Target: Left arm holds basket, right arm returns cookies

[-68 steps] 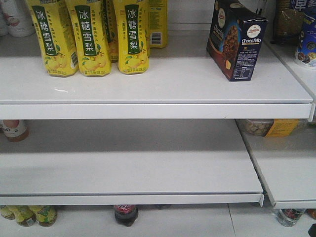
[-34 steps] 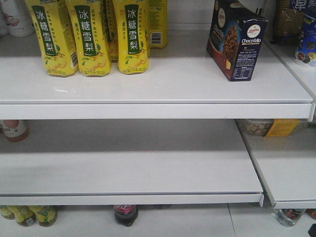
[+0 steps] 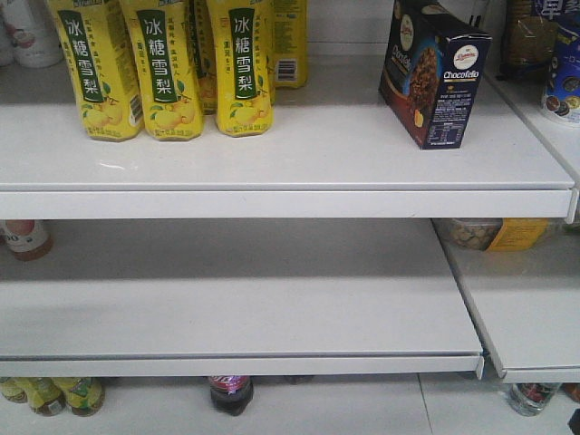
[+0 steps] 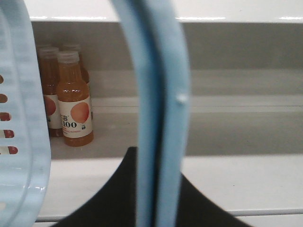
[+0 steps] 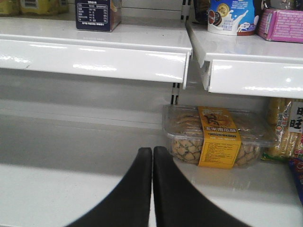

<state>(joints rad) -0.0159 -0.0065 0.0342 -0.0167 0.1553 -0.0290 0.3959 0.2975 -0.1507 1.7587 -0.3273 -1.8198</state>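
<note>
**Navy cookie box stands on the upper shelf while the basket handle sits in the left end effector**

Navy cardboard marks out the cookies (image 3: 433, 72), a box standing upright on the upper white shelf (image 3: 272, 154) toward its right end, turned so one corner faces the camera. Well apart from it, at the left of the same shelf, stands a cluster of yellow drink bottles (image 3: 168, 68) with green label strips. Nothing touches the box in the front view, and only a small dark piece of the right arm shows there, at the bottom right corner.

From the right wrist view, the right end effector (image 5: 152, 156) hangs low over the lower shelf (image 5: 57, 189), its two long black fingers pressed together with only a thin seam between them and nothing held. The bottom of the cookie box shows far up at the left on the upper shelf edge. Just beyond the fingertips, to the right, lies a clear plastic tray of biscuits (image 5: 215, 137) with a yellow label band. Up on the neighbouring shelf at the right sit a blue-and-white tub (image 5: 229, 16) and a pink pack (image 5: 281, 23).

In the left wrist view, the curved light blue handle of the basket (image 4: 161, 113) rises straight through the frame, passing down through the black left end effector (image 4: 156, 198), which sits on both sides of it at the bottom edge; the fingers appear clamped on the handle. The basket's slotted wall fills the left margin. Behind, on a lower shelf, stand orange juice bottles (image 4: 73, 99) near the left.
</note>
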